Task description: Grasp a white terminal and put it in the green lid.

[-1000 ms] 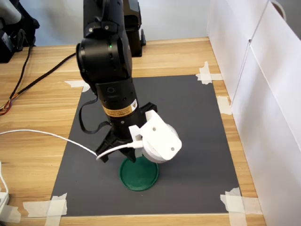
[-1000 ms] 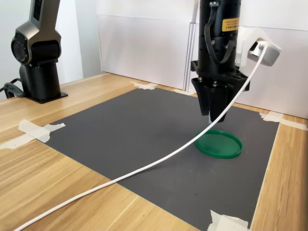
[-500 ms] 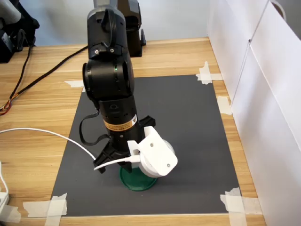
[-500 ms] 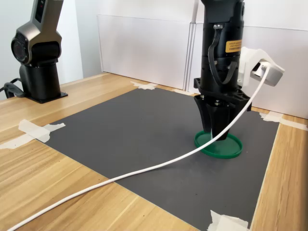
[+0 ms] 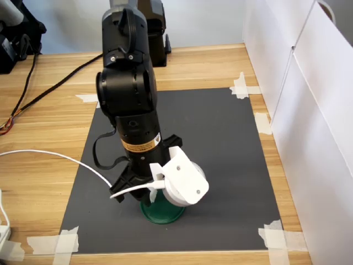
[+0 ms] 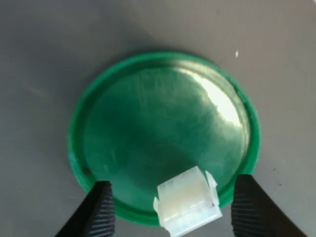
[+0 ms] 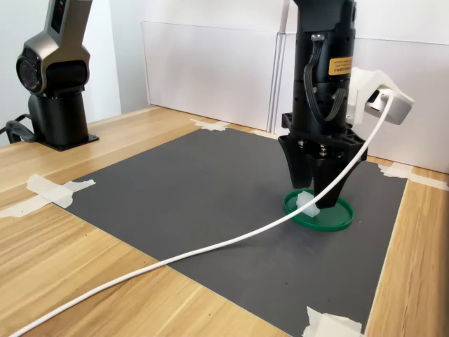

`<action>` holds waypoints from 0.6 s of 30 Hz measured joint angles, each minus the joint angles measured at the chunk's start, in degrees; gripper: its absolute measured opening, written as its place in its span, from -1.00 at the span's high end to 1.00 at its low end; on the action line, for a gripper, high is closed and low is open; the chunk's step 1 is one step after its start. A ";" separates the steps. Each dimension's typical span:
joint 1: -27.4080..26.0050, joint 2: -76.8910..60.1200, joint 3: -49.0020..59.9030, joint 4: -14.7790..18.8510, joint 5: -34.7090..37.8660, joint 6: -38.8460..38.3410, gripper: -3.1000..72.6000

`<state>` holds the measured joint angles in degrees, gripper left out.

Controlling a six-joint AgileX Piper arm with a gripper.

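**Terminal lies at the lid's rim between spread fingers**

In the wrist view the tiny white blocky plastic terminal (image 6: pixel 188 206) sits at the edge of the round, flat dark green plastic lid (image 6: pixel 163 133), partly over its low raised rim. The black end effector (image 6: pixel 175 210) stands spread: its two ribbed fingers (image 6: pixel 101 210) flank the terminal with clear gaps on both sides, touching nothing. In the second exterior view the terminal (image 7: pixel 306 205) shows at the lid's (image 7: pixel 330 219) far left edge, below the end effector (image 7: pixel 317 189), all on the dark grey mat (image 7: pixel 196 203) taped to the wooden desk (image 7: pixel 63 274).

The piece looks light, rigid and smooth, so it probably slides or tips easily on the lid's glossy floor. If it needs regripping, the flat opposite side walls seem the surest hold, pinched low and squarely, since it lies skewed to the fingers.
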<state>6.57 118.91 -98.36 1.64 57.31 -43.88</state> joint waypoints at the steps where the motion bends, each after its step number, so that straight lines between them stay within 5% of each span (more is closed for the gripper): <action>1: 0.00 -0.79 0.12 0.67 -0.57 -0.06 -0.64; 7: 0.00 -9.25 4.76 3.08 -6.24 1.49 -0.41; 13: 0.00 -22.45 14.24 3.78 -14.57 3.74 0.34; 18: 0.00 -36.01 23.16 3.78 -24.62 14.05 0.90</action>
<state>6.57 82.90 -75.20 5.42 32.69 -29.83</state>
